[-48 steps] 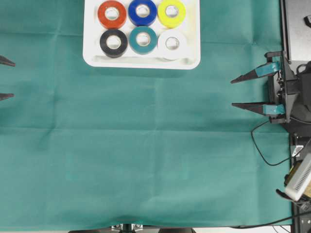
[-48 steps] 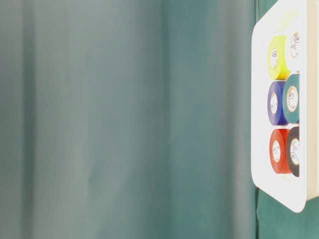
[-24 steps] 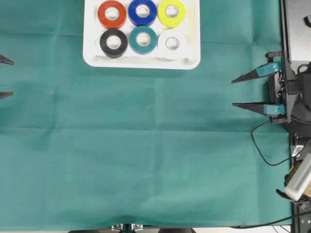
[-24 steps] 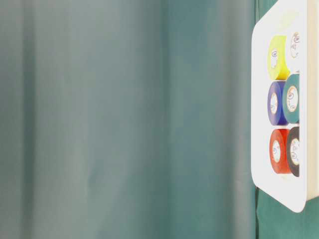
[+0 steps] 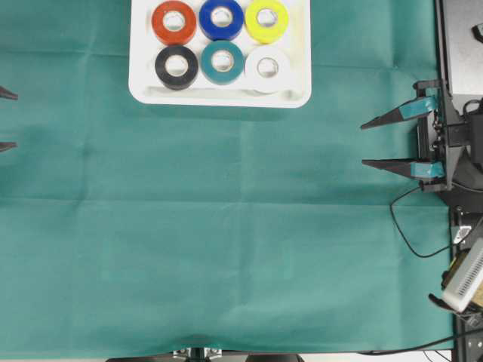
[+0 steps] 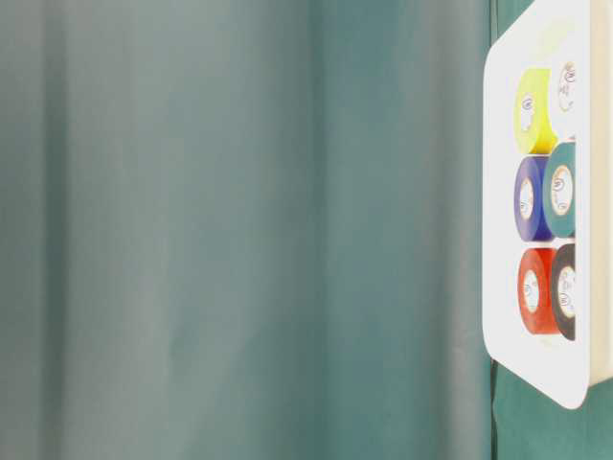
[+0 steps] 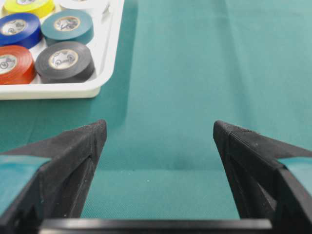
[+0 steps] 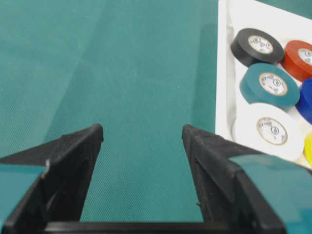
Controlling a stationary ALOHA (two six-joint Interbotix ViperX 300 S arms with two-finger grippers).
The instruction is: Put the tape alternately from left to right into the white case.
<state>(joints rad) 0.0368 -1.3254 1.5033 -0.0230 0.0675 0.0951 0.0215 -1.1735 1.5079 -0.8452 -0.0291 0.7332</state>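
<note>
Matt green cloth point(image 5: 241, 249); glossy white plastic case point(image 5: 143, 87).

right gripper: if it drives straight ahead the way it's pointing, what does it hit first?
Nothing, as far as the overhead view shows. The right gripper is open, pointing left over bare green cloth. The white case sits off that line; the left gripper faces it at the opposite edge.

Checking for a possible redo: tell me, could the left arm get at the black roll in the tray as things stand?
Probably yes. The left pincer is open and empty, only bare green cloth lies between, and the black roll sits in the white tray's near corner.
</note>
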